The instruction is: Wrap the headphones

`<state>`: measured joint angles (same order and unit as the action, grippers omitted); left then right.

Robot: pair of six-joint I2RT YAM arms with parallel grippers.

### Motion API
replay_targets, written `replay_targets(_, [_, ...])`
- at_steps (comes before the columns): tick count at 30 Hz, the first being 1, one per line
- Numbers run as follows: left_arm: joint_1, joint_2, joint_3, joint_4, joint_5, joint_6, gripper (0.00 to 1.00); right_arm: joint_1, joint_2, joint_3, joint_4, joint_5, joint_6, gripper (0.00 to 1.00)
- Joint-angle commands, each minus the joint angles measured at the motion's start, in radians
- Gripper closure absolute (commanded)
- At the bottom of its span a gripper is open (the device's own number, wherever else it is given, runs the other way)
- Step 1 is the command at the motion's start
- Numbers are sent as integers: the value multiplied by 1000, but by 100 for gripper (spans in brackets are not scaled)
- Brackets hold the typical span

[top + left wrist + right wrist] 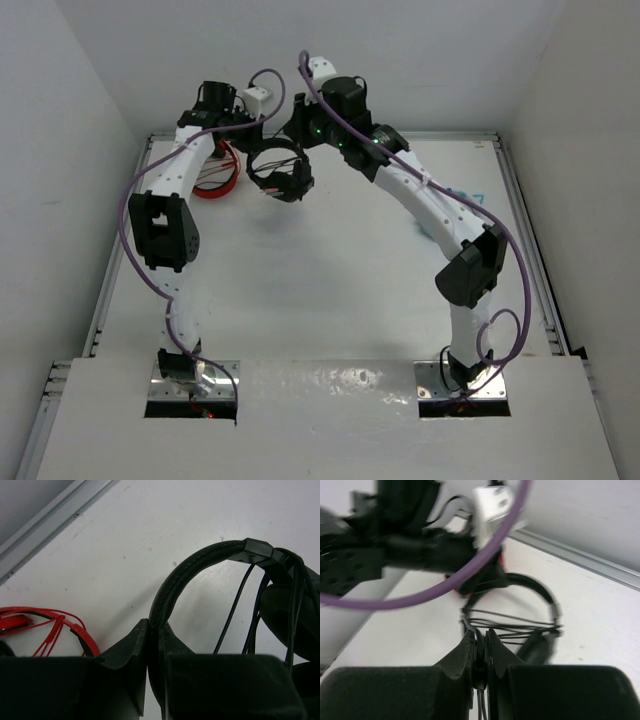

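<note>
Headphones (278, 168) hang in the air between the two grippers, lifted off the table (330, 290). The left gripper (152, 630) is clamped tight on the padded headband (170, 585), which arches up and away to the right of its fingers, with an earcup (290, 615) at the far end. The right gripper (481, 637) is pinched closed on the thin dark cable (515, 625). Just beyond its fingertips, several strands of that cable stretch across the hoop of the band. Red headphones (50, 622) lie on the table below and to the left of the left gripper, apart from the black set.
</note>
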<state>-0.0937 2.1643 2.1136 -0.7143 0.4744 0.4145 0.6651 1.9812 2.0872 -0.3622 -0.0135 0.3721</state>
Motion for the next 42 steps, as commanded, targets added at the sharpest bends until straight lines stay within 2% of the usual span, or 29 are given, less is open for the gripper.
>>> replay_targets(1, [-14, -35, 51, -60, 26, 174, 100, -41, -79, 27, -37, 50, 10, 100])
replay_targets(6, [-14, -43, 63, -85, -14, 211, 100, -76, -87, 85, -173, 182, -162, 100])
replay_targets(8, [-12, -44, 78, -53, -78, 167, 100, -78, -104, 77, -204, 312, -275, 100])
replay_targets(10, [-12, -44, 91, -16, -152, 115, 100, -78, -146, 35, -224, 354, -361, 100])
replay_targets(12, [-9, -40, 115, 4, -190, 86, 100, -78, -189, -7, -216, 302, -418, 100])
replay_targets(16, [-6, -23, 151, 48, -192, 29, 100, -62, -266, -91, -219, -55, -475, 100])
replay_targets(17, [-5, -18, 157, 56, -194, 17, 100, -52, -275, -101, -219, -204, -475, 100])
replay_targets(18, [-5, -17, 157, 65, -194, 3, 100, -39, -275, -108, -204, -244, -467, 100])
replay_targets(23, [-3, -18, 141, 111, -250, -36, 100, 56, -231, -64, -234, -278, -472, 100])
replay_targets(26, [-3, -15, 134, 124, -267, -36, 100, 93, -202, -47, -190, -321, -457, 100])
replay_targets(36, [-5, -12, 102, 141, -260, -36, 100, 108, -102, 68, -95, -447, -380, 100])
replay_targets(39, [-5, -14, 105, 115, -235, -11, 100, 108, -102, 70, -122, -357, -422, 100])
replay_targets(40, [-5, -15, 106, 101, -235, 1, 100, 100, -108, 71, -153, -226, -468, 100])
replay_targets(42, [-3, -18, 112, 85, -241, 13, 100, 88, -116, 68, -181, -70, -504, 100])
